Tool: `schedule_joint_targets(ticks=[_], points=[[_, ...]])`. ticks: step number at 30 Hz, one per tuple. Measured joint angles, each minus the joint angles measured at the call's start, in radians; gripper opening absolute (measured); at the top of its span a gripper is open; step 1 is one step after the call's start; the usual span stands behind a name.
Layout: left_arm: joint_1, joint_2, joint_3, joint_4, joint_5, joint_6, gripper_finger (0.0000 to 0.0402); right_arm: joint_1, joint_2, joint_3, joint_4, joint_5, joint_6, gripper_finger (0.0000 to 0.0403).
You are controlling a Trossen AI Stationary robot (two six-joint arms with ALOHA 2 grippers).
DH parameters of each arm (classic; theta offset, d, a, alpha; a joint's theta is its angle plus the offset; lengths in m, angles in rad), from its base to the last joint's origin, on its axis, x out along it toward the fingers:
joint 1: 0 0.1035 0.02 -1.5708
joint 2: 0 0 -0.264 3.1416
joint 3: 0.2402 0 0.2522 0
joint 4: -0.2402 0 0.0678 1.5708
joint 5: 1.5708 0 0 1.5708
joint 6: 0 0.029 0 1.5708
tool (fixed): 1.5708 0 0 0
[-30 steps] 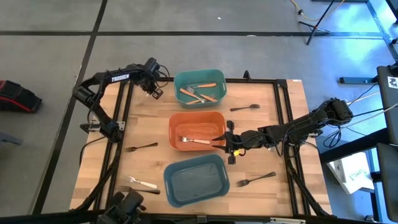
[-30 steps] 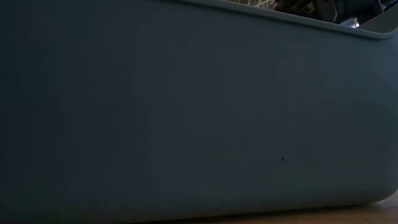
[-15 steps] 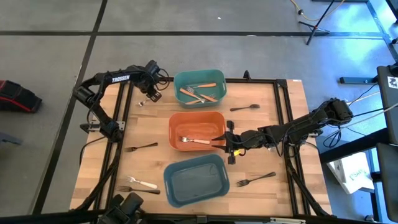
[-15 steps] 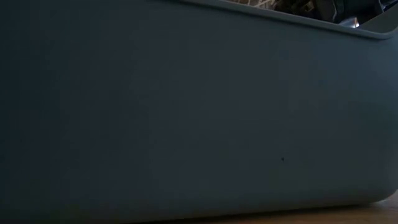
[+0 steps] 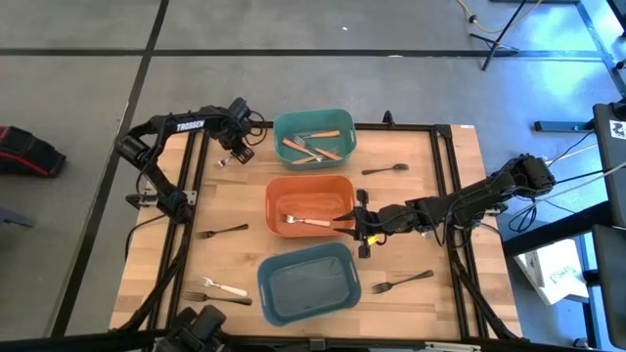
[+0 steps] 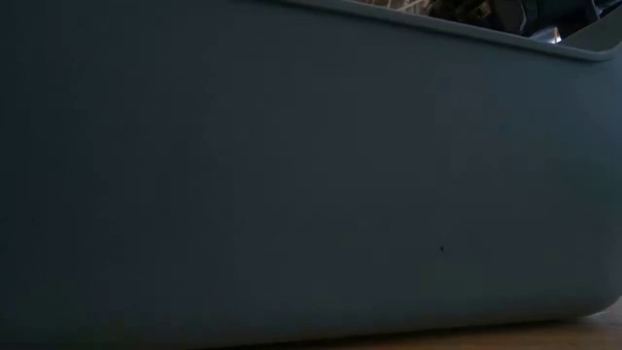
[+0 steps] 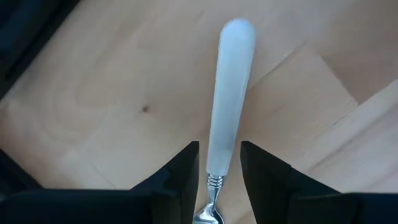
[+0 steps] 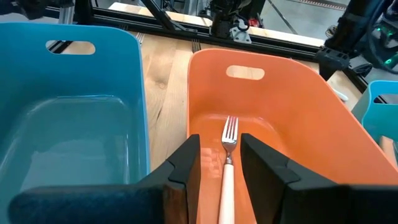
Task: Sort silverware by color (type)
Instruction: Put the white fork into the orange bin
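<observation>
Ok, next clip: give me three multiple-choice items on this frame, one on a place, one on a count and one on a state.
1. Where is the left gripper?
A. inside a bin
B. parked off the table
C. over bare table beside the teal bin

2. How many forks lie in the orange bin?
A. none
B. one
C. three

3. The blue-grey bin is:
A. empty
B. holding dark forks
C. tipped on its side

Answers:
1 is C: the high view shows it just left of the teal bin.
2 is B: a single cream-handled fork lies there.
3 is A: it stands upright and only its bare floor shows.
</observation>
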Motion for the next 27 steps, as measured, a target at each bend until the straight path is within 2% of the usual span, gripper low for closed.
schedule_joint_targets(ticks=[11,23,27], points=[[-0.008,0.001,0.0,0.005,0.019,0.017,0.011,0.0,0.0,0.0,0.019,-0.002,0.0,0.0101],[-0.04,0.092,0.048,0.001,-0.015,0.018,0.011,0.0,0.0,0.0,0.023,-0.002,0.0,0.0101],[-0.04,0.099,0.051,0.0,-0.011,0.038,0.0094,0.0,0.0,0.0,0.023,-0.002,0.0,0.0101]])
